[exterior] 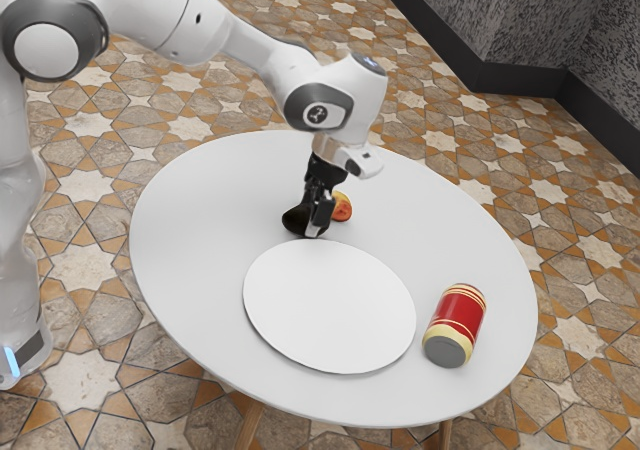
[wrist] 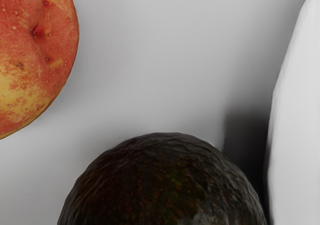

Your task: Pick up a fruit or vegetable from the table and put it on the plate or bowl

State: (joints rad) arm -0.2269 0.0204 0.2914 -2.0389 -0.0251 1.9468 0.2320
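Altogether the counter (exterior: pixel 200 220) carries two fruits, one plate (exterior: pixel 330 305) and one can (exterior: pixel 455 325). One fruit, the avocado (exterior: pixel 296 220), is dark, almost black, with pebbled skin; it sits under the fingers (exterior: pixel 318 225), near the plate's far rim. Whether they clench it, I cannot tell. A speckled red-yellow fruit (exterior: pixel 343 208) lies just behind. Nothing lies on the plate; the red can lies on its side beside it.
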